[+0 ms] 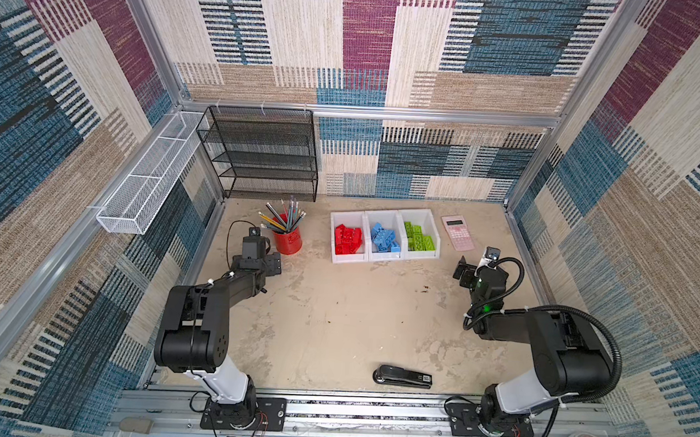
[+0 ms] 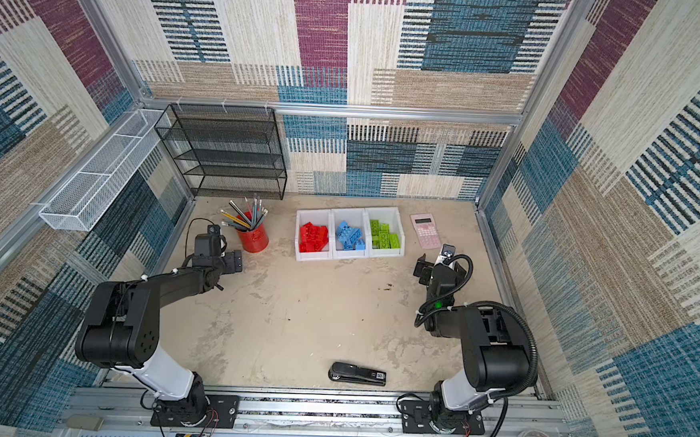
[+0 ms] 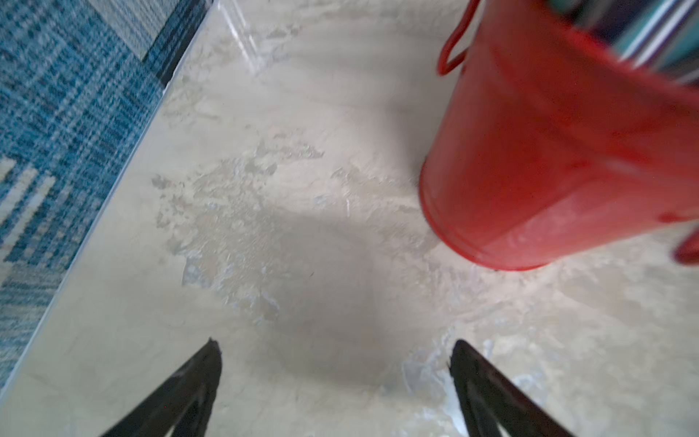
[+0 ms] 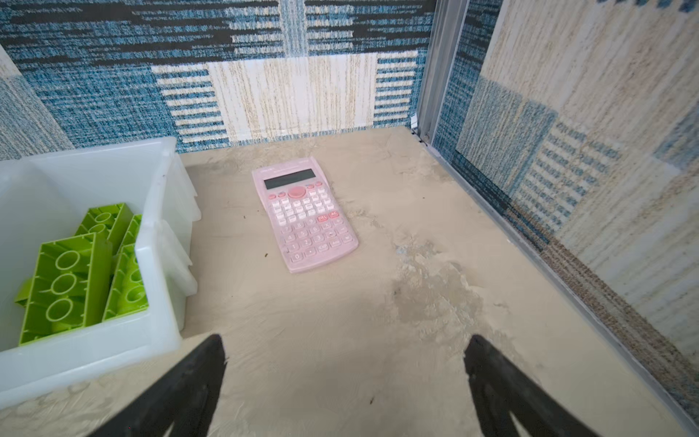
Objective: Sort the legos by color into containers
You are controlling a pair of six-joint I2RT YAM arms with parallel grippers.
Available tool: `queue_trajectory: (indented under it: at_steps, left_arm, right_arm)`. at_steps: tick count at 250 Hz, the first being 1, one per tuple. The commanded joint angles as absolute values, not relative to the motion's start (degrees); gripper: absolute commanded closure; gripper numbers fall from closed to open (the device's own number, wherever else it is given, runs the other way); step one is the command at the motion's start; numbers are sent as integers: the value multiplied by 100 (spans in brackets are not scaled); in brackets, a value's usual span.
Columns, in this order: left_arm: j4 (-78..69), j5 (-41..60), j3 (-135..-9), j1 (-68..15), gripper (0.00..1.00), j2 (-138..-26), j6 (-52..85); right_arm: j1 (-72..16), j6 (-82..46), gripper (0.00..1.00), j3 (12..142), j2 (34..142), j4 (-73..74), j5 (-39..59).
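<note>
Surface (image 1: 355, 311) free of loose legos (image 1: 348, 239), color-sorted in containers (image 1: 381, 258); left claw (image 3: 336, 344), right claw (image 4: 346, 338) spread wide, empty, work seemingly done

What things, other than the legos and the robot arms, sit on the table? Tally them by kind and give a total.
bins: 3
cup: 1
calculator: 1
stapler: 1
rack: 1
Total: 7
</note>
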State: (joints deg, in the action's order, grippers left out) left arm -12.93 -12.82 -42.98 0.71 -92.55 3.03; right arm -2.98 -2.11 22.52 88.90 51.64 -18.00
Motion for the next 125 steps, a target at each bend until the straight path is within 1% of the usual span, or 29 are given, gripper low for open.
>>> queue_trajectory:
  at_steps: [1, 24, 28, 66, 82, 100, 110, 125]
  left_arm:
    - [-2533, -870, -3619, 59, 5, -8860, 164]
    - [-3564, -1095, -2925, -21, 3, -8623, 158]
    - [-3768, -1162, -2859, -53, 1, -8617, 138]
    - [-4622, -1505, -2337, -246, 0, -8474, 9]
    - [-5213, -1374, -1945, -334, 1, -8484, -90]
    - [-6680, -1600, -1466, -645, 1, -8859, -506]
    - [-6895, -1790, -1388, -780, 1, -8914, -621]
    - [-6751, -1849, -1366, -794, 1, -8809, -578]
  right_arm:
    - [-307, -72, 0, 2005, 8761, 6126, -1724]
    - [-307, -19, 0, 1504, 8595, 6875, -1559]
    - [-308, -7, 0, 1413, 8555, 7011, -1521]
    - [-307, 160, 0, 560, 8501, 8517, -1083]
    - [-308, 218, 0, 222, 8706, 9334, -923]
    - [-312, 338, 0, -132, 9234, 10595, -723]
    - [-343, 350, 0, -124, 9111, 10316, -715]
    - [-343, 404, 0, -74, 8992, 10110, -595]
